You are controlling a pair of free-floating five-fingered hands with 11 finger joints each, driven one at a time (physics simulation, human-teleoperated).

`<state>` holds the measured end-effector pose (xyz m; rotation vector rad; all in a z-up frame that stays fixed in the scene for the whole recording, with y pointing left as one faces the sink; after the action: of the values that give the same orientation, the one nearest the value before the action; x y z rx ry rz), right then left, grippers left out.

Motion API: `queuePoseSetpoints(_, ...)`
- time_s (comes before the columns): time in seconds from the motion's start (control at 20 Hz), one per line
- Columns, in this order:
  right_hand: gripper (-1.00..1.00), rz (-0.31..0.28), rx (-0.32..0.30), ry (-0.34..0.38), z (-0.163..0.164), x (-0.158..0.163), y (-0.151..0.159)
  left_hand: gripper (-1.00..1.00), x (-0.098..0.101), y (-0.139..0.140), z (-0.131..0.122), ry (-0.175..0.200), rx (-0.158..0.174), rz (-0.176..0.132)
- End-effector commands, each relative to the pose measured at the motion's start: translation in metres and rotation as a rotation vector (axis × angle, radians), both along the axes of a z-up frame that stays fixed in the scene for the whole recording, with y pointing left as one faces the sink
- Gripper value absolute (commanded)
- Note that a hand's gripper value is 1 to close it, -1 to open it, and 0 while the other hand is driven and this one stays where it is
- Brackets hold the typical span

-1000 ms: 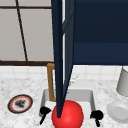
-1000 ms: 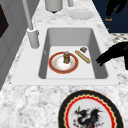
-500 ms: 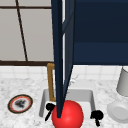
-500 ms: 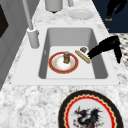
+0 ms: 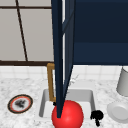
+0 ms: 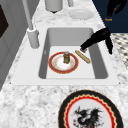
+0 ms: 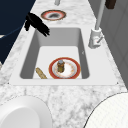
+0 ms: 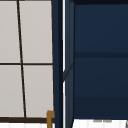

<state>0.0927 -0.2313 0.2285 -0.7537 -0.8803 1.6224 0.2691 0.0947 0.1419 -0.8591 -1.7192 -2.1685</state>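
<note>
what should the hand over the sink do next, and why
Probably move the left hand further right and back over the sink, toward the jar on the plate. Its fingers are straight and slant down toward the back of the sink, not at the stick, which lies loose on the sink floor beside the plate. The right side view shows the hand well clear of the jar, so closing now would likely grasp nothing.

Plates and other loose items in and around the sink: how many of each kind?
Plates: 3 (red-rimmed plate in the sink, dragon-patterned plate on the counter, plain white plate)
Small brown jars: 1
Tan sticks: 1
Grey canisters: 1
Total: 6
</note>
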Motion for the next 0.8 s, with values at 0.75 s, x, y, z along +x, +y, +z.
queuePoseSetpoints(0.75, 0.0, 0.0, 0.0, 0.0, 0.0, 0.0, 0.0, -1.0, 0.032, -0.118, 0.026, 0.011, 0.001, 0.033)
